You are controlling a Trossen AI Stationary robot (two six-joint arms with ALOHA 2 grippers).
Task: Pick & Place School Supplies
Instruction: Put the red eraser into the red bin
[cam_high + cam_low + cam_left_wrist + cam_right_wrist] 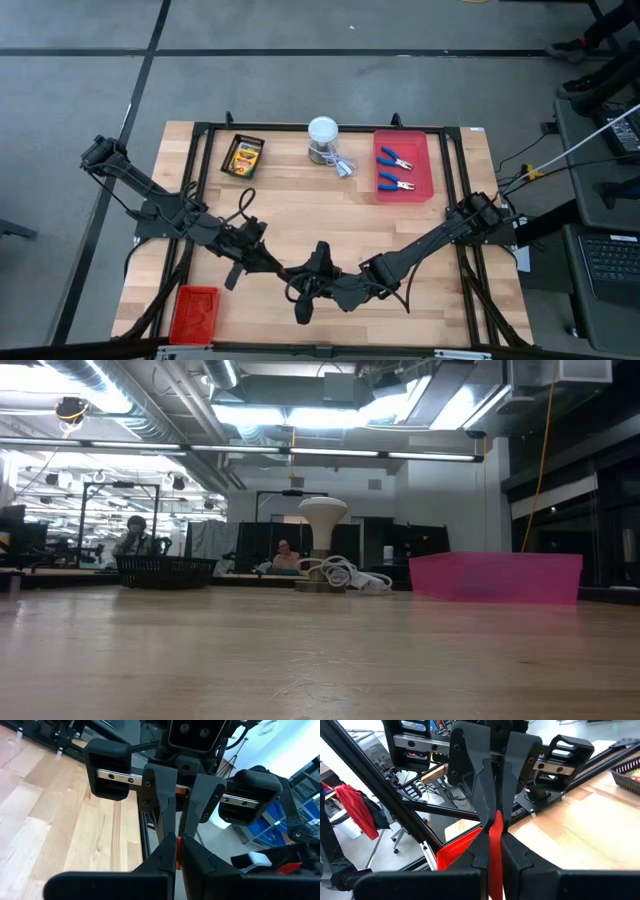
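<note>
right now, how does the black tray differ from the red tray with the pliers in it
The black tray is smaller and holds a crayon box; the red tray is larger and holds two blue-handled pliers. Black sits on the left arm's side, red on the right arm's. Both lie along the far edge, flanking the white container.

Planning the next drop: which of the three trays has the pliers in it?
The pink-red tray at the table's far right corner: two blue-handled pliers lie in it. The black tray holds crayon boxes; the red tray sits at the near left corner.
</note>
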